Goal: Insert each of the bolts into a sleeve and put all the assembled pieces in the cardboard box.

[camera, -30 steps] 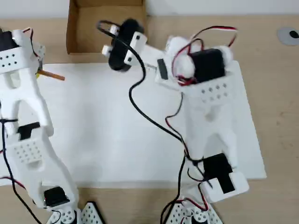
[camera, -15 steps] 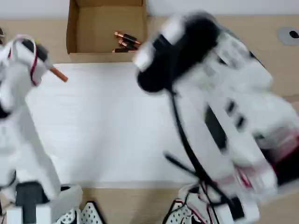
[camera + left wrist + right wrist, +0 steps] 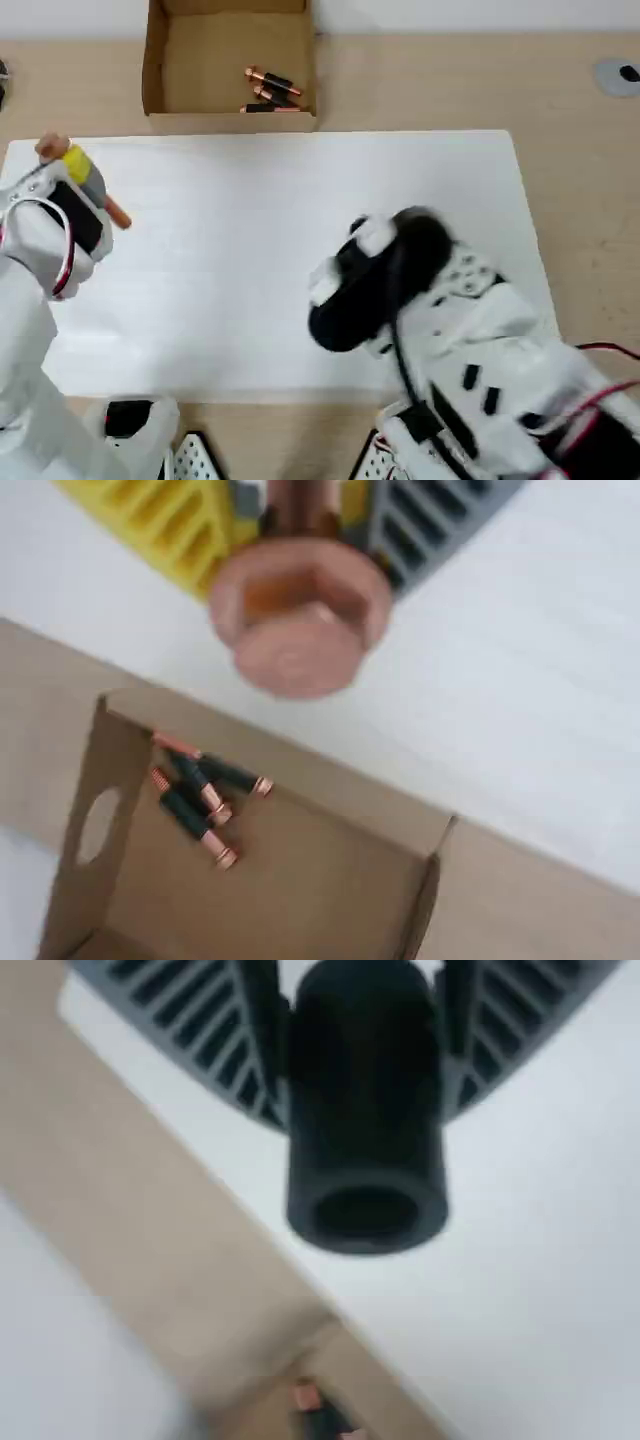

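My left gripper is over the left edge of the white mat, shut on a copper bolt. In the left wrist view the bolt's hex head sticks out between the yellow and grey fingers of that gripper. My right gripper is shut on a black sleeve, whose open end faces the camera. In the high view the right arm lies over the mat's near right part. The cardboard box stands beyond the mat's far edge and holds three assembled pieces, also seen in the left wrist view.
The white mat covers most of the wooden table. A small grey disc lies at the far right. The box's wall has a hand hole. A corner of the box appears below the sleeve.
The right arm has swung back from over the box to the near right of the mat. The left arm has drawn the bolt slightly toward the near left. The assembled pieces have come into view.
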Available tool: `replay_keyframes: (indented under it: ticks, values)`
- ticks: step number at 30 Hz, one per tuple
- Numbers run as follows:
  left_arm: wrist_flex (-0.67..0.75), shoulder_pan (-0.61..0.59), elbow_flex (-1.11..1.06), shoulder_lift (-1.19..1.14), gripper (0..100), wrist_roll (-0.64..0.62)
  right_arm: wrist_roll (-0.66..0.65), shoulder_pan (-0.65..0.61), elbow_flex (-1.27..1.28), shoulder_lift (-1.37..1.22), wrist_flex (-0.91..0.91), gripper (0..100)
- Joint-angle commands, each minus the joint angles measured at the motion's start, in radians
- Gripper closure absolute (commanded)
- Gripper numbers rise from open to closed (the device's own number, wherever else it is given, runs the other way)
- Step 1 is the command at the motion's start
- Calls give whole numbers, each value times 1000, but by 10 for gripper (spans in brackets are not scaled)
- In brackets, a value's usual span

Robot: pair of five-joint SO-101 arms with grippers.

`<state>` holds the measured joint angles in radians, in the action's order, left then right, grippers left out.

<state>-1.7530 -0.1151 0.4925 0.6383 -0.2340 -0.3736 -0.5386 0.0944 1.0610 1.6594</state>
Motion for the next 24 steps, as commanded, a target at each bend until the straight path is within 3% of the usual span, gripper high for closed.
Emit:
replay_keyframes:
  ticks: [1,7,12,16,19,24]
  values:
    - [0,14,-80,13,990,8,11,-44,300,174,-175,987]
    - [35,212,-338,13,990,3,5,-114,860,420,-598,987]
    - [302,310,-565,22,991,-29,-14,-117,1250,613,-970,987]
    - [497,281,-660,22,991,-133,-49,-108,1508,750,-1128,987]
    - [571,222,-704,56,991,-195,-35,-62,1600,831,-1129,987]
    - [690,29,-806,189,991,-256,163,28,1593,862,-1076,987]
